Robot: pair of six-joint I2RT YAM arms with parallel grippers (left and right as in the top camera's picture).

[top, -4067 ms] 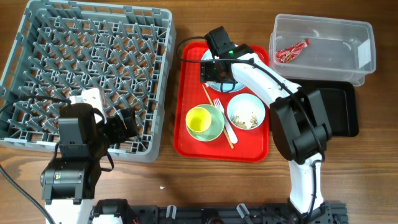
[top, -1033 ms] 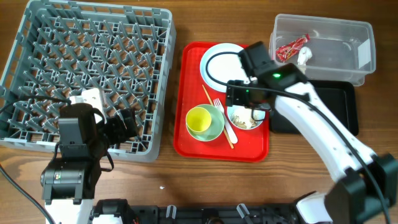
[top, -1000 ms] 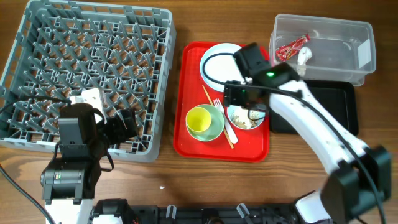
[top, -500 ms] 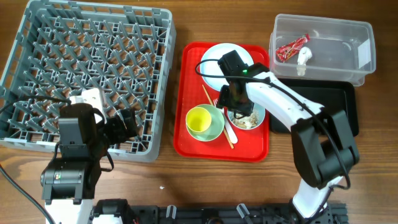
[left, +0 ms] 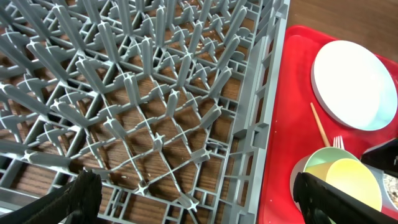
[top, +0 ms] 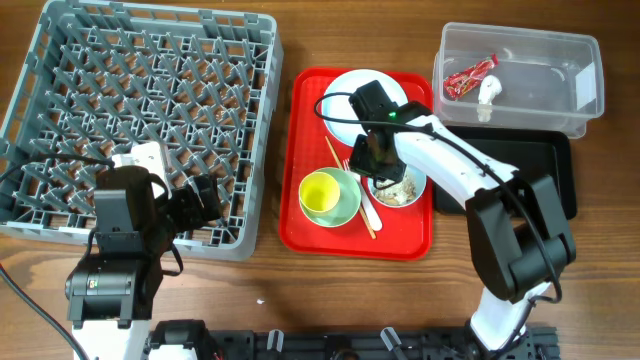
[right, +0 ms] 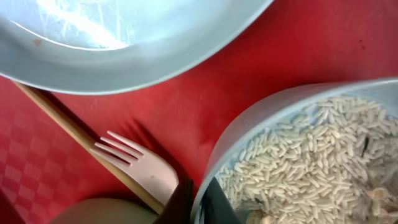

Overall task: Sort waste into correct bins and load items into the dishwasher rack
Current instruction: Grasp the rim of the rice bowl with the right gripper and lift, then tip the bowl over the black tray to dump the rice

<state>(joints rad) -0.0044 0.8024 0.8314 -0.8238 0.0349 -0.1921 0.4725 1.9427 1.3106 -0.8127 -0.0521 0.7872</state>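
Observation:
The pale blue bowl point(top: 403, 188) point(right: 261, 118) stands on the red tray with beige-white crumbs point(right: 311, 162) inside. My right gripper point(top: 371, 166) point(right: 198, 200) is shut on its left rim, one finger inside and one outside. Beside it lie the white fork point(right: 143, 168) and the wooden chopsticks point(top: 334, 154) point(right: 62, 118). The white plate point(top: 338, 120) point(right: 124, 37) is behind, and the yellow cup point(top: 322, 192) sits in the green bowl point(top: 349, 206). My left gripper point(top: 205, 195) point(left: 202, 196) hangs open over the grey rack's point(top: 140, 110) point(left: 155, 93) near right corner.
The red serving tray point(top: 310, 100) lies between the rack and the bins. The clear tub point(top: 560, 60) at the back right holds the red wrapper point(top: 468, 80) and a white scrap point(top: 487, 90). The black tray point(top: 545, 165) lies in front of it.
My right arm came forward from above the white plate to the blue bowl's left rim, and its jaws closed on the rim. The left arm has not moved.

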